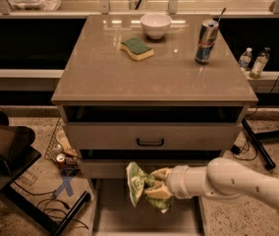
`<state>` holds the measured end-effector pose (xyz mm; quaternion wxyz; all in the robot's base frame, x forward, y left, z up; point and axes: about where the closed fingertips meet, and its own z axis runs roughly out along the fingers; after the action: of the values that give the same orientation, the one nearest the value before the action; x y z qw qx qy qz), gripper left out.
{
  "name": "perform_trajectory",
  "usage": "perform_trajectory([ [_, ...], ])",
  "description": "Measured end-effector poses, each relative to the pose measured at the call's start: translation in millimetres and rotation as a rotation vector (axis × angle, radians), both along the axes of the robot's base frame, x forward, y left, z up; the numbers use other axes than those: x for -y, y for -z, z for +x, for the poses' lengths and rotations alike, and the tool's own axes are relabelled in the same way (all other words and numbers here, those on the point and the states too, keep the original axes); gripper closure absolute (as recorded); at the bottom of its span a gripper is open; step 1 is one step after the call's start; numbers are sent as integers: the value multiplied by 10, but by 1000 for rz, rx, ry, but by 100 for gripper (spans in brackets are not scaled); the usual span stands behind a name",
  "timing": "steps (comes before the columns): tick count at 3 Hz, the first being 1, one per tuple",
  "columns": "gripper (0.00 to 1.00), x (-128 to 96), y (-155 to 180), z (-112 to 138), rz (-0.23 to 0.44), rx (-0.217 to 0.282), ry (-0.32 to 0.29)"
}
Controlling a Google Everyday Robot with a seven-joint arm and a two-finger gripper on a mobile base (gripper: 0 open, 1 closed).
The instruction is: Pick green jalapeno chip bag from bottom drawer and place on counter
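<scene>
The green jalapeno chip bag (138, 182) is a crumpled green foil bag with pale patches. It hangs in the air in front of the lower drawer fronts, above the open bottom drawer (111, 214). My gripper (155, 185) comes in from the right on a white arm and is shut on the bag's right side. The counter (105, 73) is the glossy tan top of the cabinet above.
On the counter stand a white bowl (155, 24), a green-and-yellow sponge (137, 48) and a drink can (206, 42). The two upper drawers show one black handle (150, 142). A wire basket with cans (61, 151) and a dark chair (4, 146) are at the left; two bottles (253, 63) are at the right.
</scene>
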<state>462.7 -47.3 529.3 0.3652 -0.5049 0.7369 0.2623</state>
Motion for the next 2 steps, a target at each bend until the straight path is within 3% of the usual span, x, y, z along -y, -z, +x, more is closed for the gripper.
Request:
perform_trajectory([
  [1, 100, 219, -701, 189, 7, 27, 135],
  [2, 100, 217, -695, 187, 8, 27, 134],
])
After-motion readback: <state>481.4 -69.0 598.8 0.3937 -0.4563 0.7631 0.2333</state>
